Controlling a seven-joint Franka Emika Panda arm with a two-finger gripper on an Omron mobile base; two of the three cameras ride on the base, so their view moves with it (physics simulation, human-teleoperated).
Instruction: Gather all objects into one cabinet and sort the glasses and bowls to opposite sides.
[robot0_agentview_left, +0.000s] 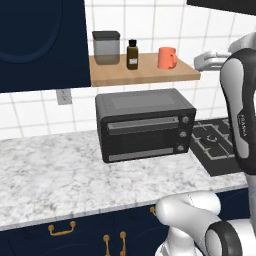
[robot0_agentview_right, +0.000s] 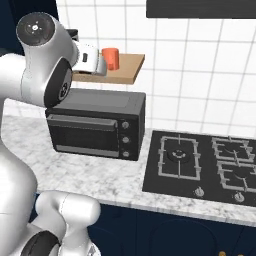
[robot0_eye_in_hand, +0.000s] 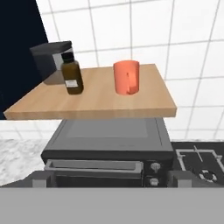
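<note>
Salmon-orange cup (robot0_agentview_left: 167, 58) is being carried upright by the wooden shelf (robot0_agentview_left: 150, 74), right of the brown bottle (robot0_agentview_left: 132, 54); the gripper (robot0_agentview_left: 202, 61), jaws spread wide and empty, is being held just right of the shelf.

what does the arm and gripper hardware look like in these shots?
The arm has glossy white rounded link shells with dark grey to black joint sections, and small lettering runs down one dark section in the left base view. A round dark cap with a small centre mark closes one joint in the right base view. The gripper is a white blocky hand. No loose cables show.
</note>
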